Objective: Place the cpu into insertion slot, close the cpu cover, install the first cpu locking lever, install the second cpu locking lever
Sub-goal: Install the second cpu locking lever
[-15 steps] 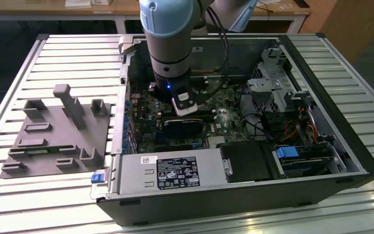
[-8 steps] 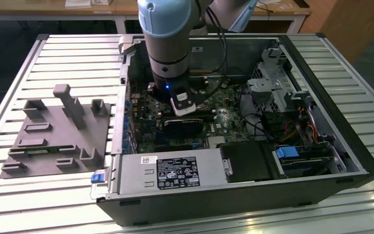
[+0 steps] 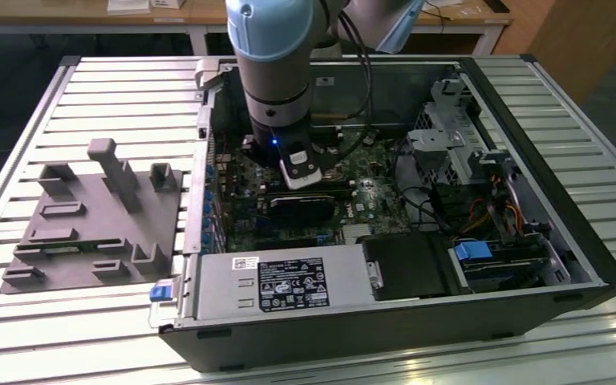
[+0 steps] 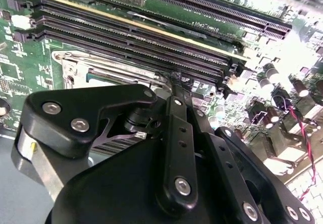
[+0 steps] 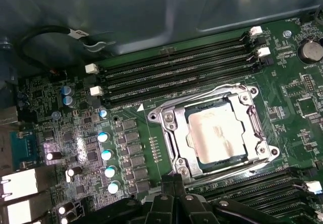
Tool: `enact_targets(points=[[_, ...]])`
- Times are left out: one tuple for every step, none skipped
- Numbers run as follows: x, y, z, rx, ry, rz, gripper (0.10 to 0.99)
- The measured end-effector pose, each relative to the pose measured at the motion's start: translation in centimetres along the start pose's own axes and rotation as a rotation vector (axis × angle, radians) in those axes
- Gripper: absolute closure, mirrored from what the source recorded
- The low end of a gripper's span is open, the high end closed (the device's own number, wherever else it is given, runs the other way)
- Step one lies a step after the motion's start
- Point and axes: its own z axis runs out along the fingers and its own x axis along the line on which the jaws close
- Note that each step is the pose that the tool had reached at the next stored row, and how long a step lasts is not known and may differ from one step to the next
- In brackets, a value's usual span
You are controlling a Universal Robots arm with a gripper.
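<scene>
- Slatted metal counter [image 3: 30, 120] carries an open computer case [image 3: 565, 241], centre of the exterior view
- cpu [image 5: 217, 135] sits in the insertion slot [image 5: 171, 120], cpu cover [image 5: 251, 118] down around it
- hand [image 5: 174, 183] hovers just beside the slot; its fingers look closed together, gripping nothing

Gripper [image 4: 174, 80] body hides most of insertion slot [image 4: 75, 70].

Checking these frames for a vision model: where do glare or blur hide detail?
First wrist view: glare whitens the cpu top. Second wrist view: board edge blown out, the near tool body soft. Exterior view: reflections streak the table slats.
</scene>
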Motion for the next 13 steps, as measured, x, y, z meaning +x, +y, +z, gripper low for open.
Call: enact_targets(points=[[0.01,0.02,0.03,0.0,0.0,0.0,0.984],[0.03,0.02,0.04,0.0,0.0001,0.0,0.984],[0.05,0.02,0.07,0.0,0.0002,0.0,0.984],[0.08,0.01,0.12,-0.001,0.0003,0.0,0.984],[0.1,-0.01,0.18,-0.002,0.0004,0.0,0.984],[0.14,-0.03,0.24,-0.002,0.0007,0.0,0.984],[0.17,-0.05,0.3,-0.002,0.0009,0.0,0.984],[0.21,-0.07,0.35,-0.003,0.001,-0.001,0.984],[0.23,-0.09,0.38,-0.003,0.0011,-0.001,0.984],[0.25,-0.09,0.39,-0.003,0.0011,-0.001,0.984],[0.26,-0.1,0.39,-0.003,0.0011,-0.001,0.984],[0.26,-0.1,0.39,-0.003,0.0012,-0.001,0.984],[0.27,-0.1,0.39,-0.002,0.0009,-0.001,0.984]])
